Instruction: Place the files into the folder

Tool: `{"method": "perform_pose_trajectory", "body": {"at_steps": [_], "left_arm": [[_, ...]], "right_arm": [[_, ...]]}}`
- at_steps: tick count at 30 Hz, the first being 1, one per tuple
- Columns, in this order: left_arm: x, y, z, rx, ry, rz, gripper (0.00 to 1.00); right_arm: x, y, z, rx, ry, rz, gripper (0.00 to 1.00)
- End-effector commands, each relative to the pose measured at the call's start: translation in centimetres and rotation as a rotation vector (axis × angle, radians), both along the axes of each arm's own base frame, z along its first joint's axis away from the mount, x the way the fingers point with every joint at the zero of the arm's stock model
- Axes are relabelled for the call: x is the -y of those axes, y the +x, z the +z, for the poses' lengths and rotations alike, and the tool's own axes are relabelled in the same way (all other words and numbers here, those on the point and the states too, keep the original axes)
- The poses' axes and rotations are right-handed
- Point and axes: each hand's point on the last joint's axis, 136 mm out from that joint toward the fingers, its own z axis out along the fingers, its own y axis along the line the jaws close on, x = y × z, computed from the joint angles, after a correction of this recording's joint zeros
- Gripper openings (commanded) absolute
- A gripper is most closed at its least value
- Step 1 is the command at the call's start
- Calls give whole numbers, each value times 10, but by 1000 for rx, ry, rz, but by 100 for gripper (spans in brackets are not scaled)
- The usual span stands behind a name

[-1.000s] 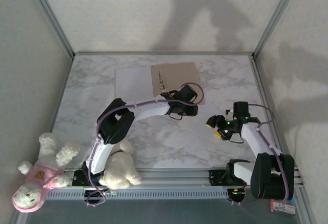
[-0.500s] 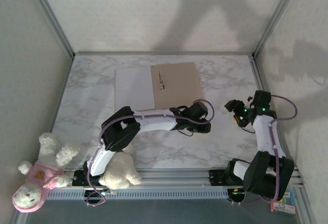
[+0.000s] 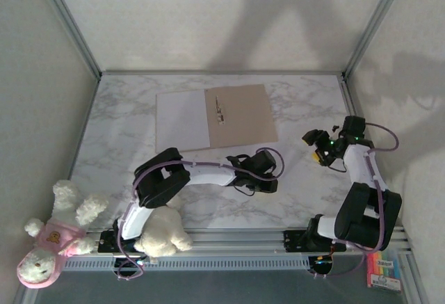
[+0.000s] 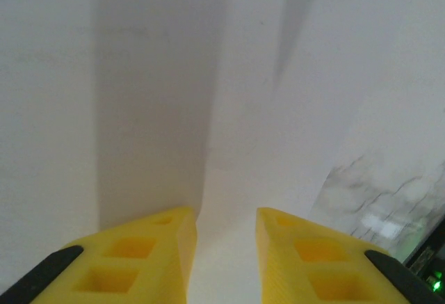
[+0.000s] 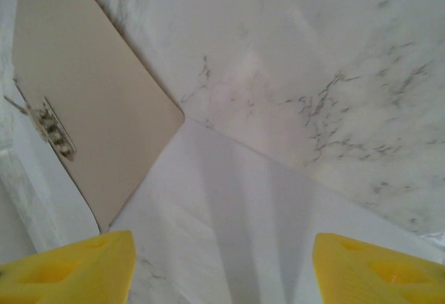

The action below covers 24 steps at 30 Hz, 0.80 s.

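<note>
We see the marble bench (image 3: 125,130) inside white walls (image 3: 208,19); the left arm (image 3: 208,175) bends low across its near middle, short of the folder and apart from it; the right arm (image 3: 359,168) rises at the right edge and reaches inward. The folder (image 3: 243,116) lies flat at the far middle of the bench, tan face up; the sheet (image 3: 182,122) lies flat just left of it, their long edges meeting, and we cannot tell whether the sheet tucks beneath. Two plush toys sit at the near left: a white bear (image 3: 163,231) against the left arm's base, and a pink-clad toy (image 3: 49,245) off the bench corner; a coloured pack (image 3: 384,270) lies past the right arm's base. A small metal clip (image 3: 220,109) sits on the folder along its left edge.

The left gripper (image 4: 224,213) shows its yellow fingers a narrow gap apart, pinching nothing that we can see; ahead of it lies a plain white surface (image 4: 139,74), with marble at the lower right, and we cannot tell whether that white is paper or wall. The right gripper (image 5: 222,238) is spread wide, holding nothing, hanging above the bench near the folder's rounded corner; from that corner a pale wedge (image 5: 229,200) spreads toward the camera, and we cannot tell whether it is paper.
</note>
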Motion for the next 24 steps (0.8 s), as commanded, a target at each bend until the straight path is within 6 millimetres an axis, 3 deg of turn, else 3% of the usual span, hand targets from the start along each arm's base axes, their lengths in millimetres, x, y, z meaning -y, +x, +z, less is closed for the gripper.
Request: {"method": "perform_pose_trajectory", "body": {"at_steps": [1,5,11,15,20,24], "left_arm": [[-68,-23,-47,-79,228,51,31],[-103,-49,-51,-122,269,26,30],[-156,-67,-47,-117,330,19,32],[-170,-67,-36,-103,335,12,35],[-184,-45,-11,-65,312,96,38],[-191,-16,8,-24,265,259,47]], "right_arm": [[-20,0,1,-11,16,90,68],[-37,-4,-5,-35,5,157,68],[-68,-14,-19,-73,28,263,67],[-94,-17,-25,-88,39,354,67],[-122,-14,-25,-62,22,462,67],[-141,-8,-22,-28,9,542,68]]}}
